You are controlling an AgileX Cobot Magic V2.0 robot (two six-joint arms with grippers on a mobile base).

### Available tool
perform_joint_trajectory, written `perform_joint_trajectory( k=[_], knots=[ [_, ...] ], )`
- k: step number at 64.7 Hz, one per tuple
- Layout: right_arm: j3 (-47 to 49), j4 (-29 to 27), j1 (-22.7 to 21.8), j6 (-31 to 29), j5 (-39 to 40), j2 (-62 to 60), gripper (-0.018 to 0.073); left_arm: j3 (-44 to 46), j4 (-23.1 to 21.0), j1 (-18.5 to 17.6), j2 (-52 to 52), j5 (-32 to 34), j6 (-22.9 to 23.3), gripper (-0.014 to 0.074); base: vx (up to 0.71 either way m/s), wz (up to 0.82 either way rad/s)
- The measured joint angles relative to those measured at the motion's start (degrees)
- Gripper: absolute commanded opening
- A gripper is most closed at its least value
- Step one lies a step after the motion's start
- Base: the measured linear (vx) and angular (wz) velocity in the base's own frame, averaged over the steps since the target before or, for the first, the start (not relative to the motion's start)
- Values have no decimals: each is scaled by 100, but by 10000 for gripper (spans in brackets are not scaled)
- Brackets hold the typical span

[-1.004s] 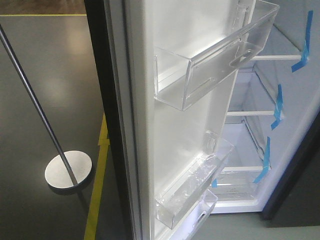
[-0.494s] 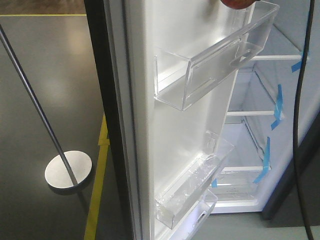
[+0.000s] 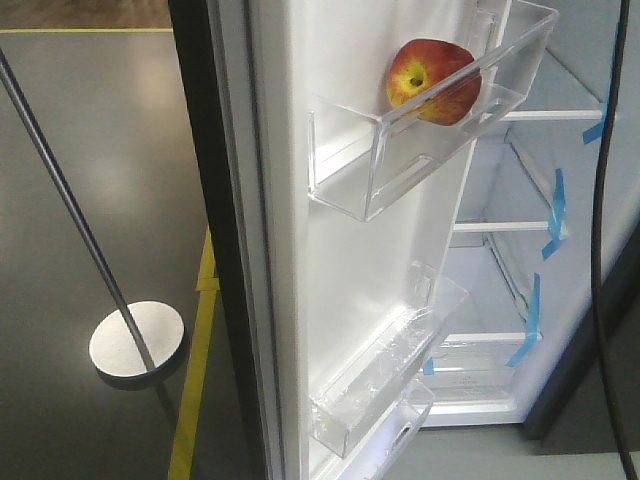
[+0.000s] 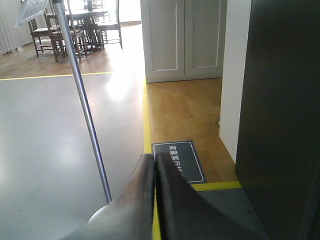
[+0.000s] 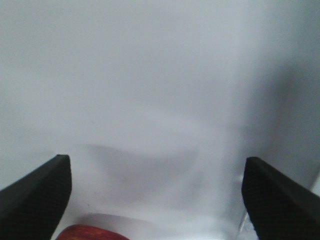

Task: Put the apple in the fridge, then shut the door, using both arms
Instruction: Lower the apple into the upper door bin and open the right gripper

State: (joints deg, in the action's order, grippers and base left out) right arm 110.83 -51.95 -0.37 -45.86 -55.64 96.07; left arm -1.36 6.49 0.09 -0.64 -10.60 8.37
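Observation:
The red and yellow apple (image 3: 432, 80) sits in the top clear bin (image 3: 400, 165) on the white inner face of the open door (image 3: 350, 260). Behind it, the fridge (image 3: 500, 290) shows white walls, glass shelves and blue tape strips. In the right wrist view my right gripper (image 5: 156, 165) is open and faces the white door panel, with the top of the apple (image 5: 92, 233) just below and between its fingers, not held. My left gripper (image 4: 155, 165) is shut on nothing, low beside the dark grey outside of the fridge (image 4: 280, 125).
A thin metal pole on a round base (image 3: 135, 340) stands left of the door. A yellow floor line (image 3: 195, 380) runs beside the door's edge. A black cable (image 3: 598, 200) hangs across the fridge opening. A dark floor sign (image 4: 179, 161) lies ahead of the left gripper.
The apple, only a red edge at the top of the view half a second ago, now rests in the top door bin. The black cable came into view at the right.

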Motion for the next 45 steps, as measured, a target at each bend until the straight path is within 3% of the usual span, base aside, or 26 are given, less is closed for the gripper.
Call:
perform_joint_trajectory(
  k=[10, 20, 35, 45],
  knots=[
    [0, 1, 0, 191, -23, -267, 347, 0, 0, 0, 0, 0, 0, -6, 0, 0],
    [0, 86, 0, 315, -120, -818, -12, 0, 0, 0, 0, 0, 0, -6, 0, 0],
    [-34, 690, 0, 625, -767, -1756, -5, 0, 0, 0, 0, 50, 0, -6, 0, 0],
    [-765, 1080, 0, 713, -726, -2727, -4, 0, 0, 0, 0, 253, 223, -6, 0, 0]
  ],
)
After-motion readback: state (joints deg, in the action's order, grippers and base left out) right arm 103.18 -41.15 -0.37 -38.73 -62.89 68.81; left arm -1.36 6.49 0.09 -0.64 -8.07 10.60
